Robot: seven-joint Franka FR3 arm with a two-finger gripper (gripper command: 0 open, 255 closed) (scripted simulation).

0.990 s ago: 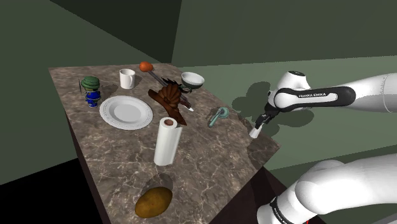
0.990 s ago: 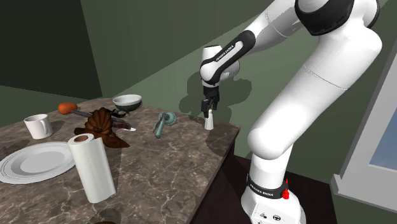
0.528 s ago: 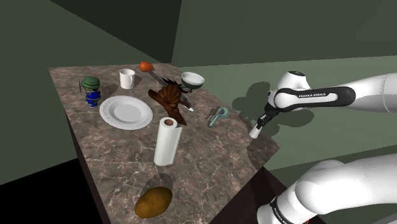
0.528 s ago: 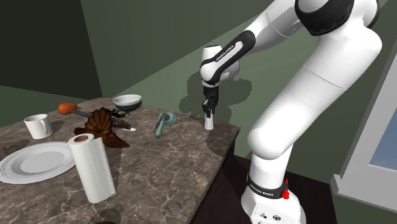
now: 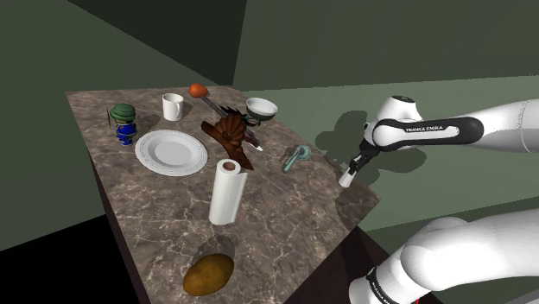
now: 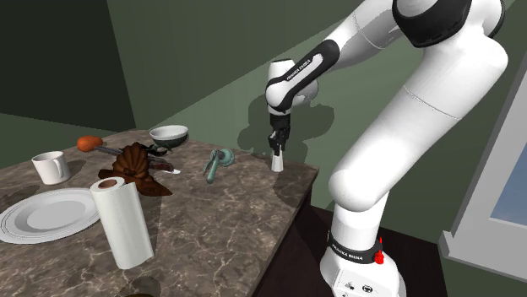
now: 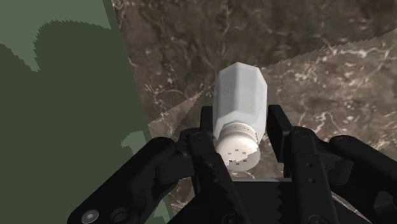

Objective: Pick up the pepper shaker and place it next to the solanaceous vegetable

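Observation:
A small white pepper shaker (image 5: 345, 180) stands upright at the marble table's edge, on the shoulder view's right. My black gripper (image 5: 352, 167) comes down on it from above and is shut on its cap end. In the wrist view the two fingers (image 7: 277, 127) clasp the shaker (image 7: 238, 105) just below its perforated top. The second exterior view has the shaker (image 6: 276, 163) under the gripper (image 6: 275, 150) near the table's corner. A brown potato (image 5: 208, 273) lies at the table's near end. A small orange-red tomato (image 5: 198, 89) sits at the far end.
Between the shaker and the potato stands an upright paper towel roll (image 5: 227, 192). A teal tool (image 5: 298, 157) lies close to the shaker. Further off are a brown carved piece (image 5: 231, 138), a white plate (image 5: 170, 151), a mug (image 5: 173, 106), a bowl (image 5: 261, 107) and a blue-green toy figure.
The fingers have closed onto the shaker. Arm and shaker stay where they were.

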